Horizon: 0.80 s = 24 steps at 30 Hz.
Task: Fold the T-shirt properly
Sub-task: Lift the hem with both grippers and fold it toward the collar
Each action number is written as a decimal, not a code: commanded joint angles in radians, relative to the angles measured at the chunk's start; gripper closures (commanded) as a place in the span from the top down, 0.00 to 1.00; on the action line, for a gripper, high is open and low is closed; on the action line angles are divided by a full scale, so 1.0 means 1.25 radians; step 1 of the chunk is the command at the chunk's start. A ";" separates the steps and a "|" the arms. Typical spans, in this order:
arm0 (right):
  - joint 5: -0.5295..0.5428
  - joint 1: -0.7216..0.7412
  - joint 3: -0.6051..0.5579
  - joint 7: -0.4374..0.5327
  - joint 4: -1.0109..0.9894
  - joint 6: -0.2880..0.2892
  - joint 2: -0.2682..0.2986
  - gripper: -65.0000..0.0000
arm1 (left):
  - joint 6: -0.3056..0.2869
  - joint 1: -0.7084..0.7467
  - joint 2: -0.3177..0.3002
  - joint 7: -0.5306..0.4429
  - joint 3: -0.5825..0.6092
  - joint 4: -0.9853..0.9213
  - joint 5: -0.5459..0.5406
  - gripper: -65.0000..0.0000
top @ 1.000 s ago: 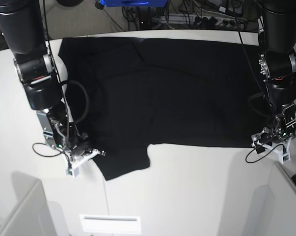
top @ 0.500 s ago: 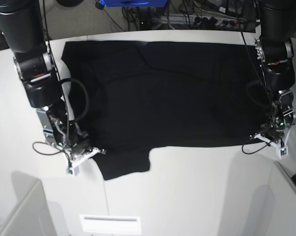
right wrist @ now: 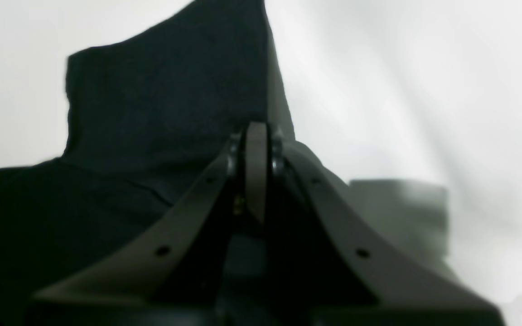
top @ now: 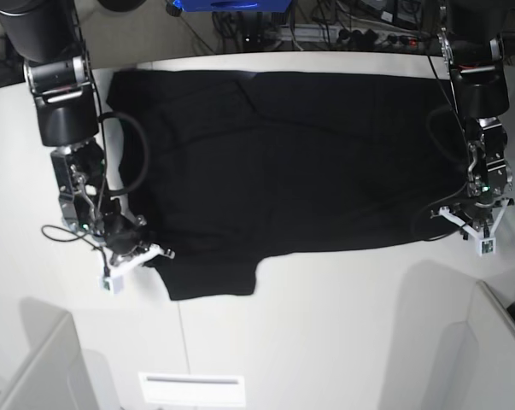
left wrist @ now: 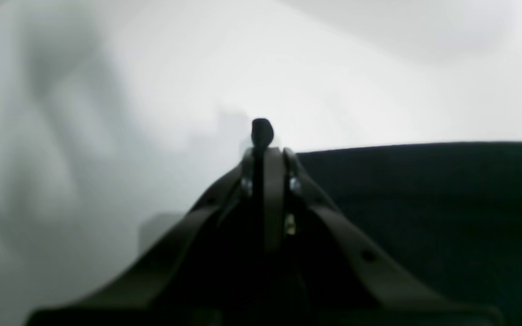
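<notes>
**A:** So where's the T-shirt (top: pixel 291 162) sitting relative to the tools?

**B:** It's spread flat over the white worktop (top: pixel 342 342), filling most of the far half. One short sleeve (top: pixel 210 278) pokes out of its near edge toward the front. The right tool (top: pixel 129 254) is right at that sleeve's outer corner, on the base view's left. The left tool (top: pixel 472 226) is at the shirt's opposite near corner, on that view's right.

**A:** And how far open are they?

**B:** Both pinched all the way together. In the left wrist view, the left tool (left wrist: pixel 263 149) has its jaws pressed tight with a little nub of black cloth sticking up between the tips, so it's got the shirt's (left wrist: pixel 424 203) edge. The rest of the fabric lies to one side of it, bare worktop (left wrist: pixel 107 113) on the other.

**A:** Right one gripping too?

**B:** The right wrist view shows the right tool (right wrist: pixel 256 136) closed just as tight, sitting on the sleeve (right wrist: pixel 166 99) edge, with black cloth running under and beyond the tips. Looks like it's clamped on the hem, though it's blurry.
</notes>
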 commanded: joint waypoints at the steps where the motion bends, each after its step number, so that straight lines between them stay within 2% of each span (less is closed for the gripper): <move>1: 0.006 0.009 0.014 0.014 0.026 0.004 0.010 0.00 | 0.004 -0.012 -0.014 0.003 -0.004 0.039 0.001 0.00; 4: 0.006 -0.019 0.033 0.014 0.057 0.004 0.011 0.00 | 0.004 0.012 -0.014 0.056 -0.008 0.114 -0.001 0.00; 9: 0.007 -0.058 0.035 0.014 0.106 0.004 0.024 0.00 | 0.002 0.064 0.018 0.088 -0.096 0.231 -0.001 0.00; 13: 0.007 -0.078 0.035 0.014 0.152 0.004 0.026 0.00 | -0.053 0.091 0.021 0.136 -0.111 0.287 -0.001 0.00; 21: 0.008 -0.159 0.037 0.014 0.299 0.002 0.027 0.00 | -0.070 0.174 0.060 0.142 -0.201 0.414 -0.001 0.00; 24: 0.007 -0.188 0.037 0.014 0.342 -0.030 0.028 0.00 | -0.071 0.217 0.059 0.142 -0.204 0.465 -0.001 0.00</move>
